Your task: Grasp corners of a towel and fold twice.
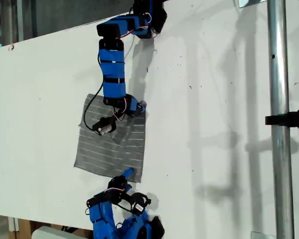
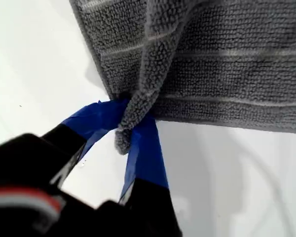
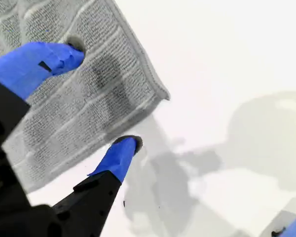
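The grey striped towel [image 1: 107, 149] lies mostly flat on the white table [image 1: 214, 99]. The arm reaching down from the exterior view's top is my first arm. My first gripper [image 1: 134, 106] [image 2: 130, 126] is shut on the towel's [image 2: 227, 64] corner at the exterior view's upper right, and a ridge of cloth is drawn up into the jaws. My second gripper [image 1: 128, 173] [image 3: 103, 98] comes from the exterior view's bottom and stands open. One of its fingers [image 3: 64, 54] is over the towel [image 3: 64, 113], the other on the bare table beside the edge, near the corner [image 3: 163, 95].
A metal pole [image 1: 279, 99] with a black clamp [image 1: 294, 118] stands at the exterior view's right. The table's edge runs diagonally along the exterior view's top left. Arm shadows fall across the table to the exterior view's right of the towel.
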Controlling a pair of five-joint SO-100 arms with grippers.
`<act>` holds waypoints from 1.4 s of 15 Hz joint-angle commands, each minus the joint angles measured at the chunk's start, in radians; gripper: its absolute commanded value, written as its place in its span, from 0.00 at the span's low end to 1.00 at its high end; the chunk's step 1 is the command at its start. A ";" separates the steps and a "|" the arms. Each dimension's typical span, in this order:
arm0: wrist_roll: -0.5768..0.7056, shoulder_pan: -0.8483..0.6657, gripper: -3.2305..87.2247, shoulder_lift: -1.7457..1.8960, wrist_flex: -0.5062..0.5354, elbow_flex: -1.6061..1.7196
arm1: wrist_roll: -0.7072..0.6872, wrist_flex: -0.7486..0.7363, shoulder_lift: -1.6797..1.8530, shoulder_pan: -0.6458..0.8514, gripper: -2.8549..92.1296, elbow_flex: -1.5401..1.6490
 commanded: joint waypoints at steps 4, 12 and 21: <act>-0.003 0.006 0.27 -0.319 -0.048 -0.137 | 0.015 -0.009 0.129 -0.020 0.03 0.021; -0.043 0.089 0.00 -0.216 -0.075 -0.114 | 0.015 -0.014 0.137 0.000 0.03 0.032; -0.451 0.767 0.00 -0.143 0.086 -0.509 | 0.242 0.084 0.411 -0.348 0.03 0.095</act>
